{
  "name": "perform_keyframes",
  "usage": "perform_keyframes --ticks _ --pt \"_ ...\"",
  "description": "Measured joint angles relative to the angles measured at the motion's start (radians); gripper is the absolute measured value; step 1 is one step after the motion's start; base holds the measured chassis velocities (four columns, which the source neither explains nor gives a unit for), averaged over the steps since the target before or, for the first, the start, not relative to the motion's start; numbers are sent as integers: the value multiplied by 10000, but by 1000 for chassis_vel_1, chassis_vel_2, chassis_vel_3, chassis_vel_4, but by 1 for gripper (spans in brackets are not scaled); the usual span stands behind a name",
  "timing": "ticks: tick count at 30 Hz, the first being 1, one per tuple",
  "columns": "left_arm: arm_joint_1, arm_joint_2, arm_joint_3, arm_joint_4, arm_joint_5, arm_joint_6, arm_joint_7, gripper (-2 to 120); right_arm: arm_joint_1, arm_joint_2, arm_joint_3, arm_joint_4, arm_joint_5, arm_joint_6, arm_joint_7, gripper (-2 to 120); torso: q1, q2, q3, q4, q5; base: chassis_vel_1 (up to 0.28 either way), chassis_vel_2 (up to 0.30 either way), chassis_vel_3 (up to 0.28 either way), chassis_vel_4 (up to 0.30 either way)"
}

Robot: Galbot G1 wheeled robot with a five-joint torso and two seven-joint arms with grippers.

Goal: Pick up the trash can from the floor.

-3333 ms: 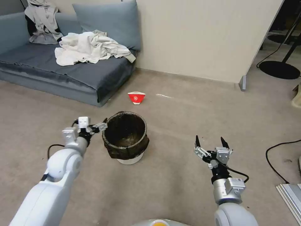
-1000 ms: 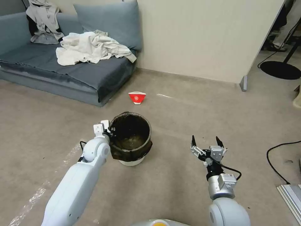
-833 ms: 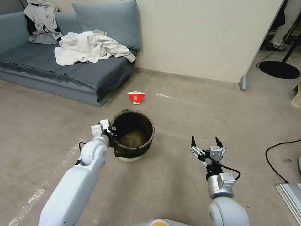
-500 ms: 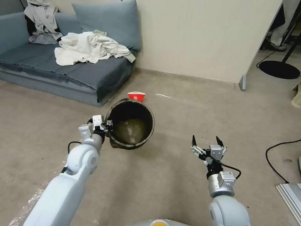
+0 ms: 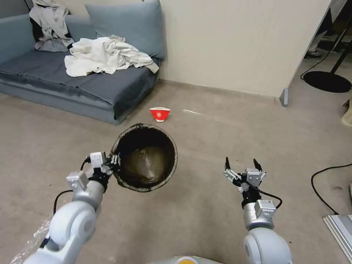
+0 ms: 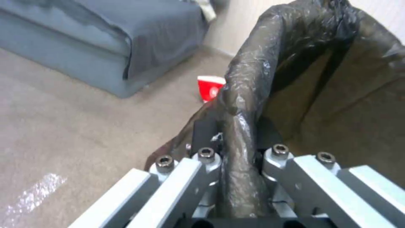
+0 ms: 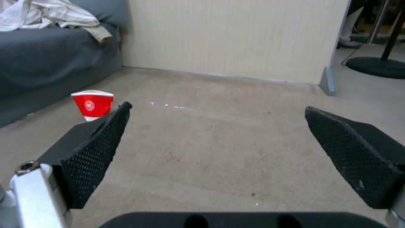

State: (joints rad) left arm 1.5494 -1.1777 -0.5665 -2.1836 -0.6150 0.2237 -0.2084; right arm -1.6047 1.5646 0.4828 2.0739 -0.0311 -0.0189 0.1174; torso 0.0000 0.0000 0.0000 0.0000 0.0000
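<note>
The floor (image 5: 205, 220) spreads beige and scuffed below both my arms, and the blue-grey sofa (image 5: 91, 84) sits beyond my left gripper, with crumpled pale clothes (image 5: 106, 57) heaped on its seat.

The trash can (image 5: 145, 157) hangs off the floor at the tip of my left gripper (image 5: 113, 162), tipped so its round mouth faces up toward my head. A dark brown-black plastic bag lines it and folds out over the rim, wrinkled and shiny; the bottom of the liner shows a paler, glossy patch. In the left wrist view the bagged rim (image 6: 242, 104) rises straight out from between my fingers.

My left gripper is pressed together on that rim, one finger (image 6: 205, 133) outside the wall and the other inside, with the bag squeezed between them.

My right gripper (image 5: 241, 168) hovers low above bare floor, well apart from the can on its right side, fingers spread wide and holding nothing; the black textured pads (image 7: 97, 148) point forward.

A small red-and-white cup (image 5: 160, 113) stands on the floor beyond the can, near the sofa corner.
</note>
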Motion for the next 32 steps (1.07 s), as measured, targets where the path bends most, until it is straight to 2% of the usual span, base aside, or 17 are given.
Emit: perform_keyframes --ticks 4,11,32 --pt "208 -264 49 -306 580 -154 242 5 -16 -3 3 43 -12 21 7 100 0 0 0 -1 0 0 0 0 0" --pt "216 -435 168 -406 1347 -262 310 5 12 14 7 89 -16 35 13 100 0 0 0 -1 0 0 0 0 0" --pt "34 -357 234 -267 1352 -173 271 5 90 -20 29 145 -5 42 38 100 0 -1 0 0 0 0 0 0 0"
